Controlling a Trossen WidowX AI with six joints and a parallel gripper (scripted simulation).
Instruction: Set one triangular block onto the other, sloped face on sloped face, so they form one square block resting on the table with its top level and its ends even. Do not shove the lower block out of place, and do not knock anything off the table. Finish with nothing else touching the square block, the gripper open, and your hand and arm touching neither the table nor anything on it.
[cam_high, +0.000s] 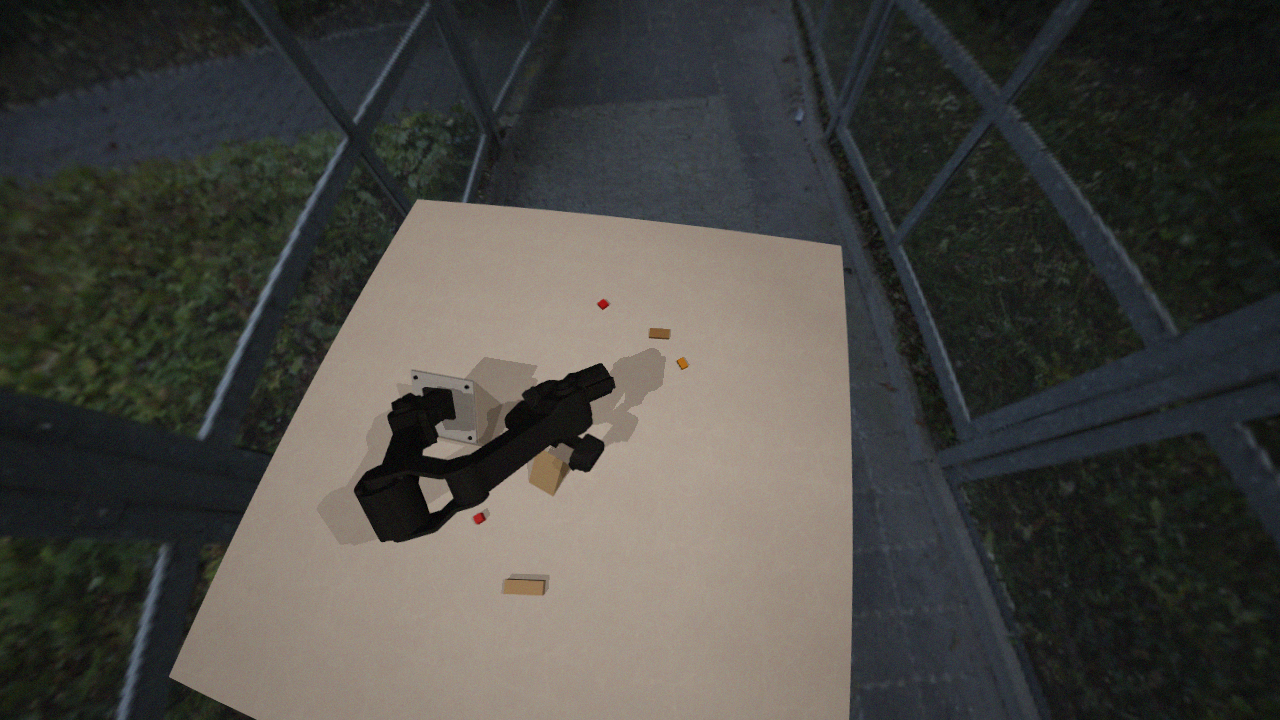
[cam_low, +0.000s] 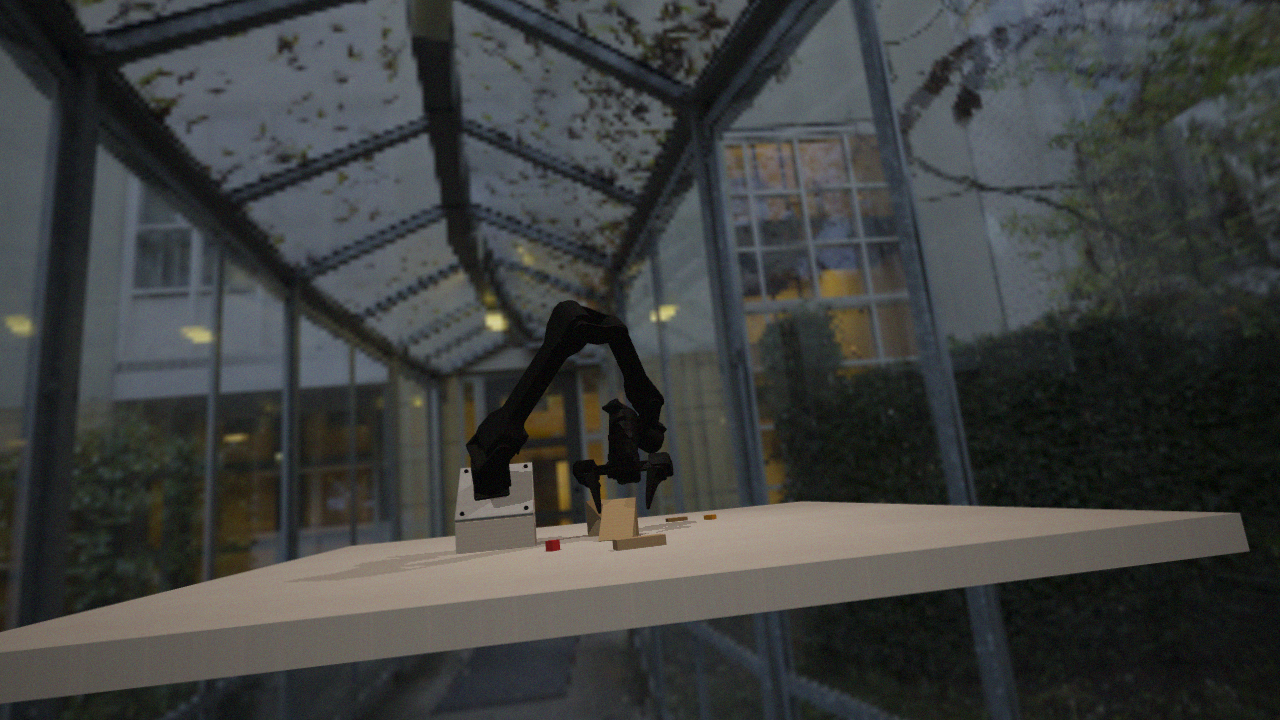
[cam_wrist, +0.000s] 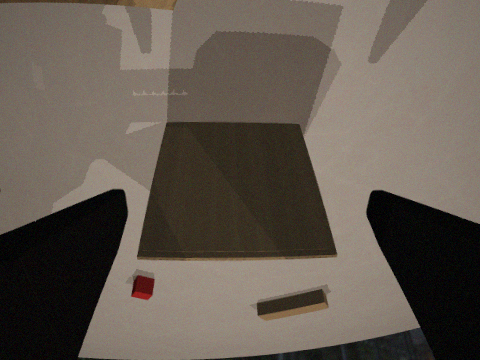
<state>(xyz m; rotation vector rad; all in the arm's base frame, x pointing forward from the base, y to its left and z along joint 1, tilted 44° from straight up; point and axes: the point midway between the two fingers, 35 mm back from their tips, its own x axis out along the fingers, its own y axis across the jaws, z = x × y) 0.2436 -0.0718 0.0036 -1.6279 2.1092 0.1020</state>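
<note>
One tan triangular block (cam_high: 547, 471) (cam_low: 619, 519) (cam_wrist: 236, 190) stands on the table (cam_high: 716, 555) (cam_low: 850, 546), in the arm's shade. My gripper (cam_high: 559, 447) (cam_low: 622, 486) (cam_wrist: 251, 202) is wide open and empty. It hangs just above this block, one finger on either side of it, touching nothing. The second triangular block (cam_low: 591, 522) lies a little nearer the arm's base. In the top view the arm hides it. The two blocks are apart.
A flat wooden piece (cam_high: 524, 585) (cam_low: 640, 541) (cam_wrist: 292, 304) and a red cube (cam_high: 478, 517) (cam_low: 552, 544) (cam_wrist: 143, 287) lie close by. Another red cube (cam_high: 603, 303), a tan piece (cam_high: 659, 333) and an orange piece (cam_high: 682, 362) lie farther back. The arm's grey base mount (cam_high: 444, 402) (cam_low: 494, 523) stands to the left.
</note>
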